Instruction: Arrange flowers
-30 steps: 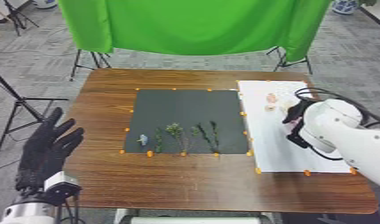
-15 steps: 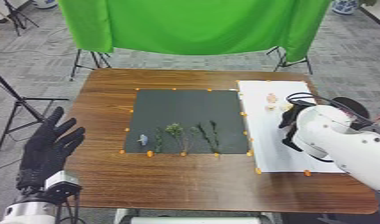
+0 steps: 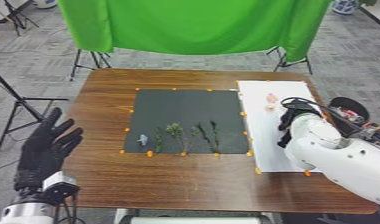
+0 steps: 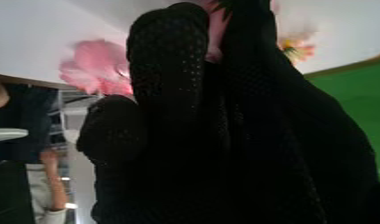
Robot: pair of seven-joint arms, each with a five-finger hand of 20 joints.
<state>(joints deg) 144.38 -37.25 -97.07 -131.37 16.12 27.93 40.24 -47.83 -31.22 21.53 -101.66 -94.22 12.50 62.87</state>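
Head view: the black-gloved left hand (image 3: 49, 145) is held out by the table's (image 3: 169, 185) left edge, fingers spread apart. Leafy green sprigs (image 3: 176, 131) and a small pale blue sprig (image 3: 143, 140) are laid near the close edge of the dark square mat (image 3: 182, 107). On the long white sheet (image 3: 280, 145), a small pale pink flower (image 3: 272, 97) is seen just beside the black-gloved right hand (image 3: 293, 112).

Right wrist view: a ruffled pink bloom (image 4: 98, 67) and a yellow-orange bloom (image 4: 297, 50) are seen past the glove, with another pink bloom (image 4: 217, 32) right up against it. Whether that one is clamped or just behind can't be told, tbh.

Looks like the picking-up step, so the stem is best pinched rather than the petals, neighbours shouldn't be dragged along, and a straight, slow lift is wanted.
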